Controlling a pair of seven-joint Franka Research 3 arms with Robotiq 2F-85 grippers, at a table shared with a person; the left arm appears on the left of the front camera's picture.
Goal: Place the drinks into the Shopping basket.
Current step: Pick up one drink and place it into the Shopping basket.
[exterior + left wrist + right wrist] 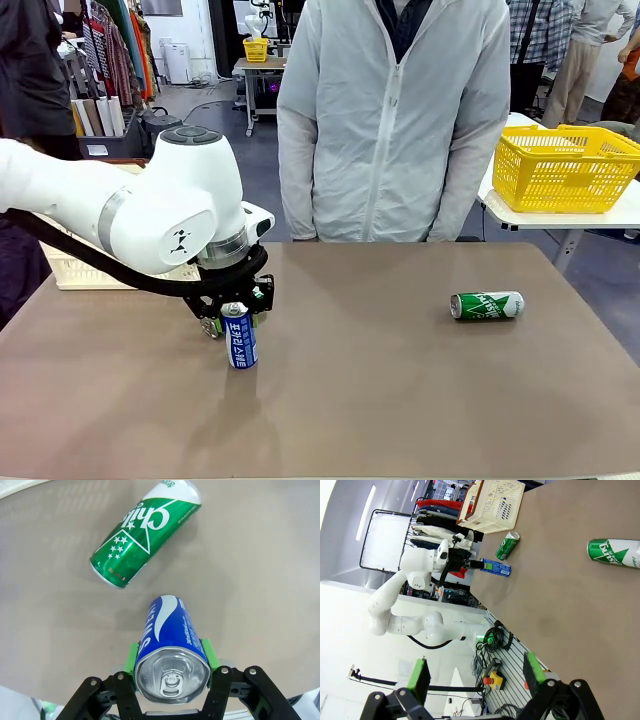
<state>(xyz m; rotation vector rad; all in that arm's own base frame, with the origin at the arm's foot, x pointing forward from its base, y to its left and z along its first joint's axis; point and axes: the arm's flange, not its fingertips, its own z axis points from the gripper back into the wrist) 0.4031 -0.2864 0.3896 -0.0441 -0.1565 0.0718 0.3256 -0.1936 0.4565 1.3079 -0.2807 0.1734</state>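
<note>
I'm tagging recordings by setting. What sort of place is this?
Probably a robotics lab staged like a shop, not a real store: a white robot arm works at a plain brown table, a clothes rack stands behind, and a yellow mesh basket sits on a side table.

Brown table (400, 400); yellow basket (560, 175) on white side table (600, 216).

Shopping basket (75, 275) mostly behind left arm (150, 215), green can (614, 553) cropped at edge
</note>
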